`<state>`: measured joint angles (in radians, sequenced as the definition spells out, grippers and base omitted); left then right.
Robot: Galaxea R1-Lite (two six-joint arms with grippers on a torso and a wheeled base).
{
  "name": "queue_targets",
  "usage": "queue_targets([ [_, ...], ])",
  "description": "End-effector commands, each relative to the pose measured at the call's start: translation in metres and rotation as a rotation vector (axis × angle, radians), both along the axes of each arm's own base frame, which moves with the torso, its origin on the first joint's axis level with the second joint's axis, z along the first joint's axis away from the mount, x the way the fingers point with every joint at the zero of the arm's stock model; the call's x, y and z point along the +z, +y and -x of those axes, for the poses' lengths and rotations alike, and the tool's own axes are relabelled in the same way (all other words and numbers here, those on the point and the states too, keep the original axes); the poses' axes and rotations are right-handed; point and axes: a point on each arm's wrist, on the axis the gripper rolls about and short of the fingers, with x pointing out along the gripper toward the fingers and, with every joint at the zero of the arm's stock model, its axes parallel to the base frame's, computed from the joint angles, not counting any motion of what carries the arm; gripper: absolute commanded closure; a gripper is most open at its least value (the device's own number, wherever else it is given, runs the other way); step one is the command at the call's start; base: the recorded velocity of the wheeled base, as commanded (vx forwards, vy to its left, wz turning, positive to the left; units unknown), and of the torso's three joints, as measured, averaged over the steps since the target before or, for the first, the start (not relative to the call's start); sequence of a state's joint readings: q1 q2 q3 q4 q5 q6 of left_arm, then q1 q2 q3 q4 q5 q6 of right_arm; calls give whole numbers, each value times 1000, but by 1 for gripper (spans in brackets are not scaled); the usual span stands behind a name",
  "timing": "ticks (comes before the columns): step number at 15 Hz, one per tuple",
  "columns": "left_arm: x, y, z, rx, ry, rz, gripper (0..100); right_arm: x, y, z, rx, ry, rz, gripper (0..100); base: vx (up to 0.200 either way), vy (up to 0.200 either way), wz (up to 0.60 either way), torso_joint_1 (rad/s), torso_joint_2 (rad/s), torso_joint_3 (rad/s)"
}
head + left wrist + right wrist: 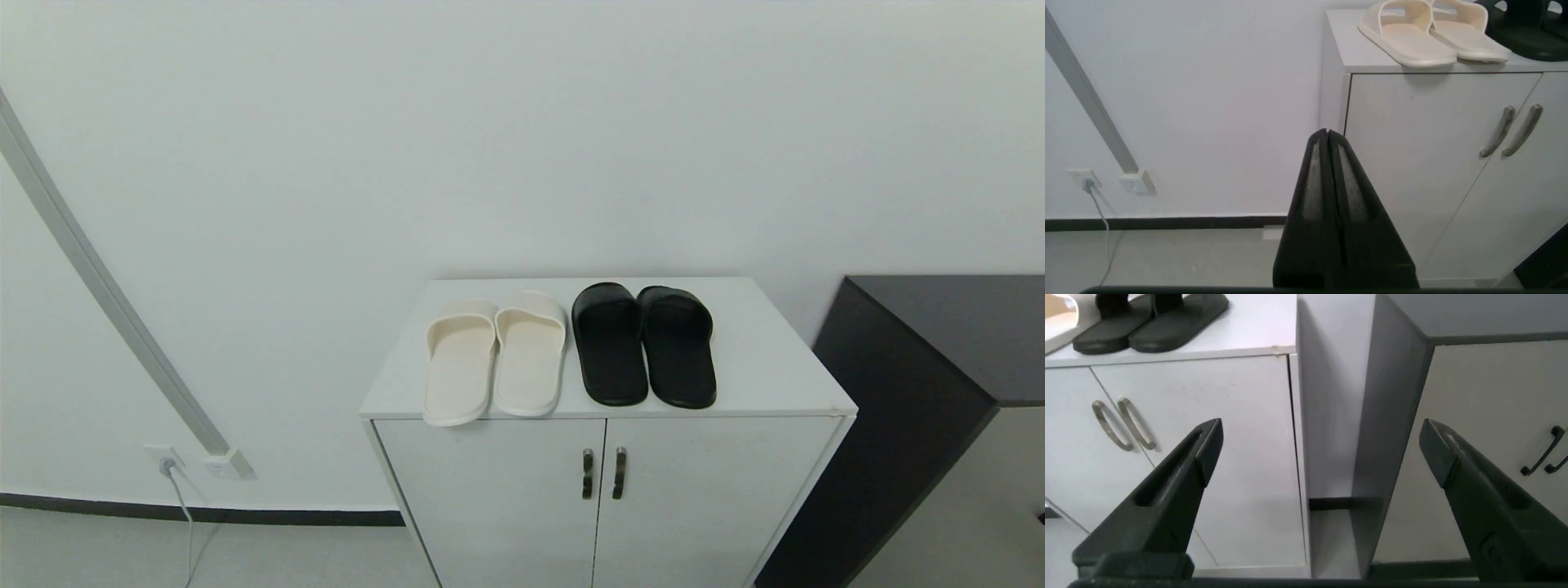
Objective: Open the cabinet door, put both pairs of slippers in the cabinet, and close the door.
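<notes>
The white cabinet (506, 498) stands against the wall (522, 139), and its 2 doors are shut. 2 upright metal handles (587, 474) sit side by side at the seam between the doors. Both pairs of slippers lie on the cabinet top, toes toward the wall. The cream pair (506, 359) is on the cabinet's left half, with the heel of its outer slipper just over the front edge. The black pair (645, 351) is just beside it, above the right door (710, 498). Neither pair is inside the cabinet.

The left end effector (1328, 135) hangs in front of the cabinet's left front corner, below the level of the cabinet top, its fingers pressed flat together and holding nothing. The right end effector (1323, 431) is spread wide and empty, facing the cabinet's right edge.

A dark cabinet (898, 425) stands just right of the white cabinet, with a narrow gap between the 2. Left of the cabinet, a grey cable duct (90, 269) slants down the wall to a socket (163, 457), and a cord (186, 514) drops from it to the floor (245, 555). A black skirting strip (204, 514) runs along the wall's foot.
</notes>
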<state>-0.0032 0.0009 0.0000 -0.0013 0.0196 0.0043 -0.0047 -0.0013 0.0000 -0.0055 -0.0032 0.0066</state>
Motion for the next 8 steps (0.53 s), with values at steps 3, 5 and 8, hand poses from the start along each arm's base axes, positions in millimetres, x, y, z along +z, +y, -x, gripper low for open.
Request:
queue_targets([
  [3, 0, 0, 0, 0, 1, -5, 100, 93, -1, 15, 60, -149, -135, 0, 0, 0, 0, 0, 0, 0],
  [5, 0, 0, 0, 2, 1, -6, 100, 91, 1, 1, 163, 50, -79, 0, 0, 0, 0, 0, 0, 0],
  [8, 0, 0, 0, 0, 1, -16, 100, 94, 6, -33, 292, 235, -90, 0, 0, 0, 0, 0, 0, 0],
])
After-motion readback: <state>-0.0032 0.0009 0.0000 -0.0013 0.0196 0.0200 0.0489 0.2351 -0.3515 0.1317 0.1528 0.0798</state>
